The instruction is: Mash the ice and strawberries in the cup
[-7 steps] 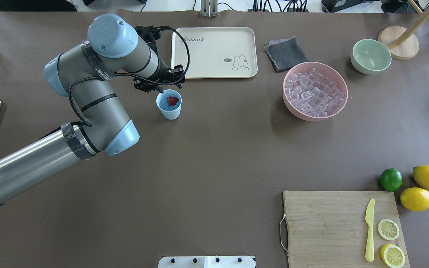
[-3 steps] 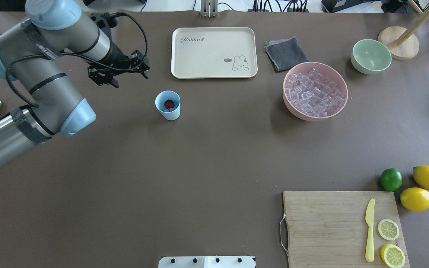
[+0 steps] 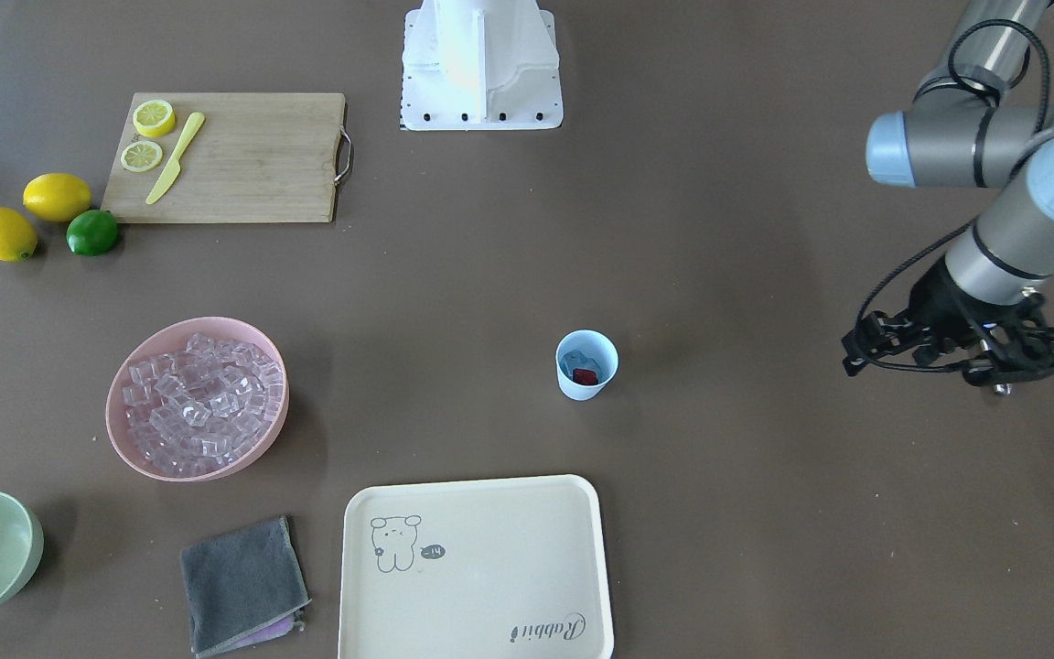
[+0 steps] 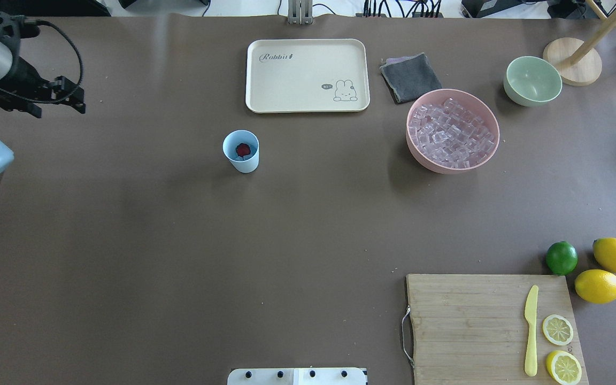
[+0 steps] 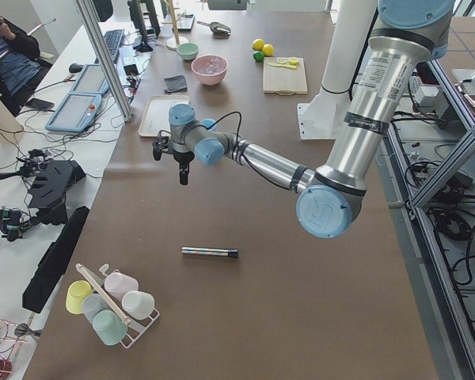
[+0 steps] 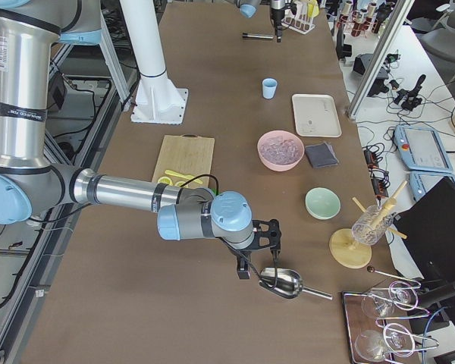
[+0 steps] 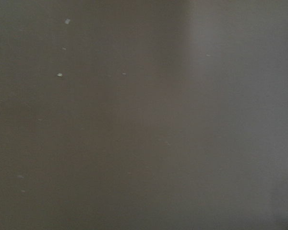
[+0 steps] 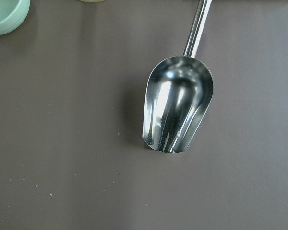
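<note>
- Near the counter's far left corner, the left gripper [image 3: 955, 364] is hovering with its pincer spread apart, gripping and touching nothing.
- The cup [image 4: 244, 164] is standing upright toward the far edge, well apart from it, and the strawberry [image 4: 243, 149] is lying inside.
- The ice [image 4: 451, 133] is sitting heaped in the pink bowl [image 4: 436, 167].
- The right gripper [image 6: 252, 258] is hanging over a metal scoop [image 8: 177, 108] at the right end; its pincer is wide open.
</note>
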### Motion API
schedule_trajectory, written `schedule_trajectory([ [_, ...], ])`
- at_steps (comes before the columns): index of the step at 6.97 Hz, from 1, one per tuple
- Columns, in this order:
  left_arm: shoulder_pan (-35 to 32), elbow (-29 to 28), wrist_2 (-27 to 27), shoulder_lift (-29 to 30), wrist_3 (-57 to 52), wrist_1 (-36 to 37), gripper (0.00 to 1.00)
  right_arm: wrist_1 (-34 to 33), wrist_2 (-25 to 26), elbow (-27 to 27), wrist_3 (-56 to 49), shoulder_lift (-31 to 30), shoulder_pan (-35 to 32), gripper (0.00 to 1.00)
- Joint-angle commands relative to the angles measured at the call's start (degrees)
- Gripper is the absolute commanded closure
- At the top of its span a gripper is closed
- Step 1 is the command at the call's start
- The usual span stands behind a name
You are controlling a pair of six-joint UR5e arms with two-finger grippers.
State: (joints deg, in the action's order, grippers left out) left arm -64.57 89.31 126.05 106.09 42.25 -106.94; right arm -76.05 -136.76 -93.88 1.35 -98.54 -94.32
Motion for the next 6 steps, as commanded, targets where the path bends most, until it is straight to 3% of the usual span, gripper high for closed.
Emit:
schedule_trajectory([
  [1,-6.16,-10.32,1.57,-4.66,-13.75,-6.64,0.02,-0.15,0.18,0.19,-0.29,0.89,2.04,0.0],
  [2,-6.53,-17.78,1.49,-4.58,-13.43,-14.27,0.02,-0.15,0.27,0.63,-0.29,1.07,2.56,0.0],
  [6,-5.83,-19.61,1.75,-6.59,-12.28,-18.11,0.02,-6.72,0.53,2.48,-0.38,0.81,0.65,0.0],
])
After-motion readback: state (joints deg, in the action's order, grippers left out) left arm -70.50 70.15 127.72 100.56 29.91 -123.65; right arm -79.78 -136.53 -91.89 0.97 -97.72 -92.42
